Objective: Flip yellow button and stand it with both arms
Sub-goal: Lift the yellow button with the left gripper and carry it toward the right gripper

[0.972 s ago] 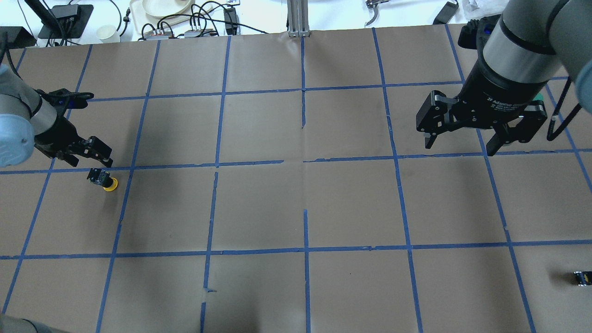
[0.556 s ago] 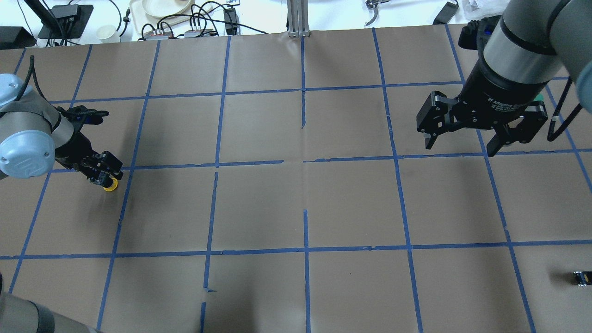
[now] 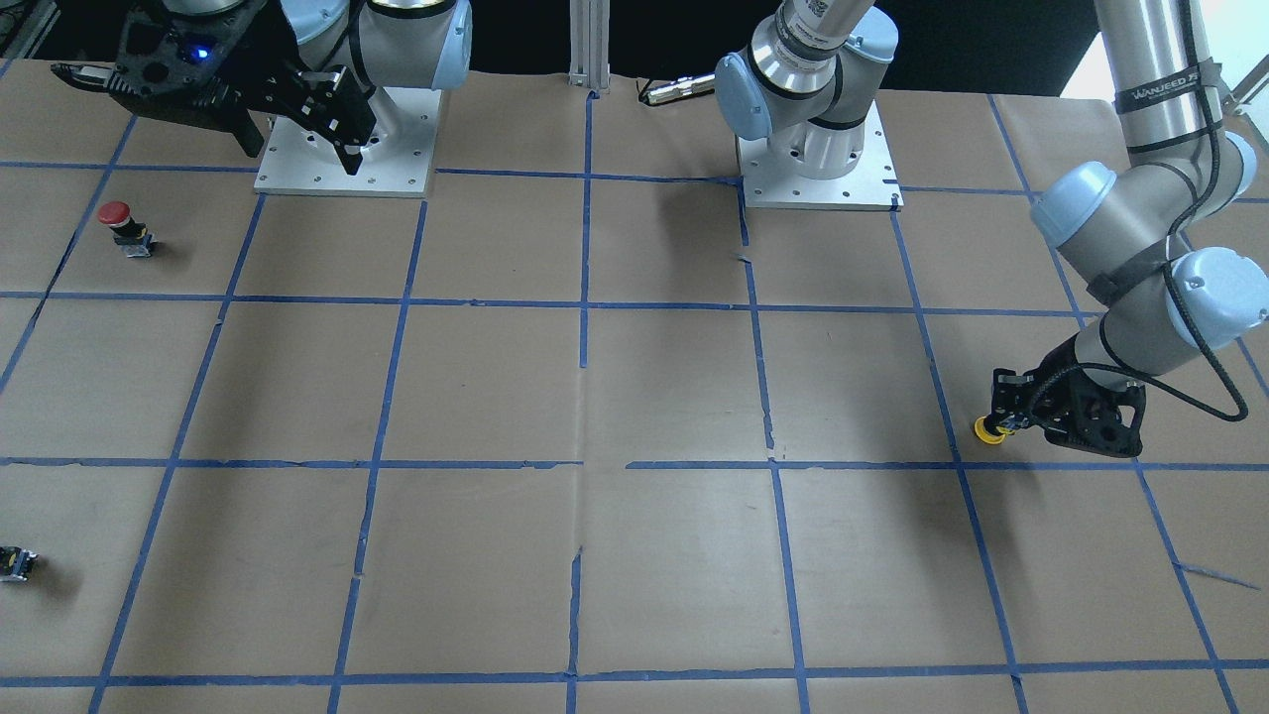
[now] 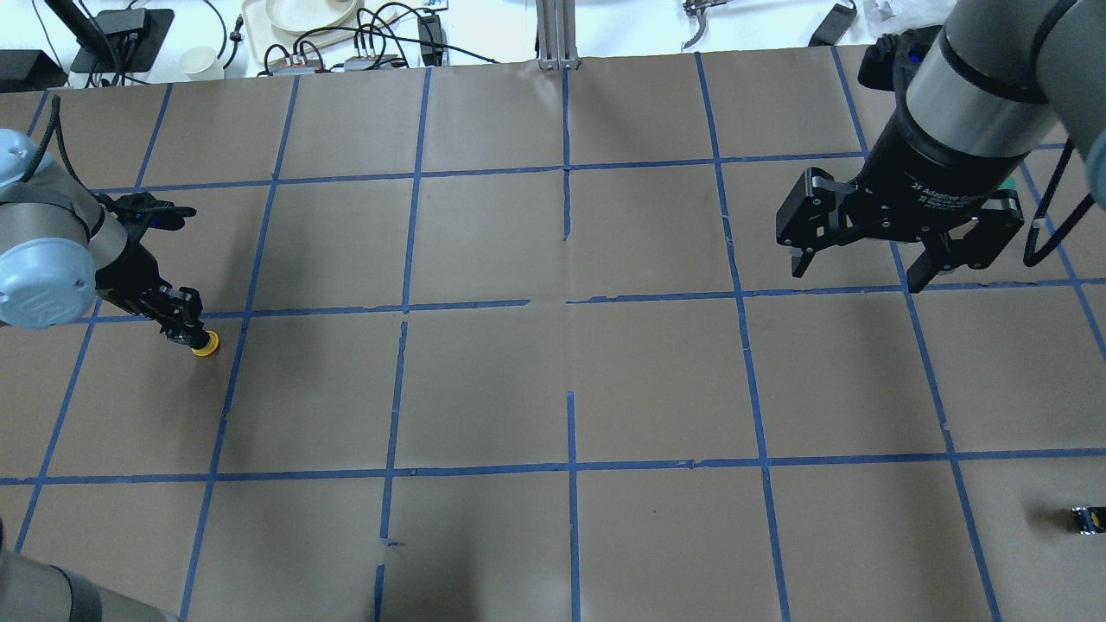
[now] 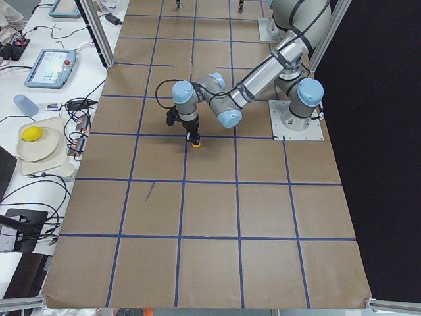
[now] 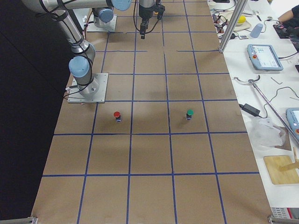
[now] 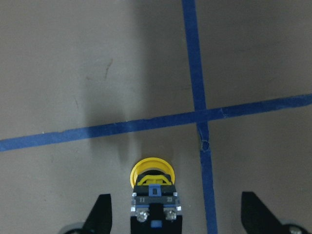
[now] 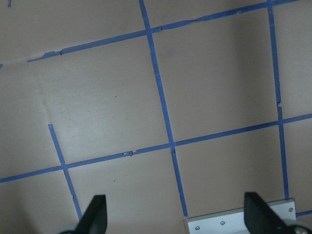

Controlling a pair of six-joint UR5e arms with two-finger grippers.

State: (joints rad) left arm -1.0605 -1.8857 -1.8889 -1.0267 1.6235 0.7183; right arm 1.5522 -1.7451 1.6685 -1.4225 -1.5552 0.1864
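Note:
The yellow button (image 7: 152,171) lies on its side on the brown paper, its yellow cap pointing away from my left wrist and its black body toward it. It also shows at the left in the overhead view (image 4: 206,347) and at the right in the front view (image 3: 983,429). My left gripper (image 7: 175,207) is low and open. Its fingers stand apart on either side of the black body without touching it. It shows in the overhead view (image 4: 183,331). My right gripper (image 4: 860,268) is open and empty, high over the far right of the table.
A red-capped button (image 3: 117,220) and a green-capped button (image 6: 189,113) stand on the robot's right side. The red-capped button's black-and-grey base is near the right edge. The arms' white base plates (image 3: 397,139) sit at the robot's side of the table.
My left gripper has moved down and over the yellow button, from just behind it to straddling its black body. The button has not moved. The right arm has barely moved.

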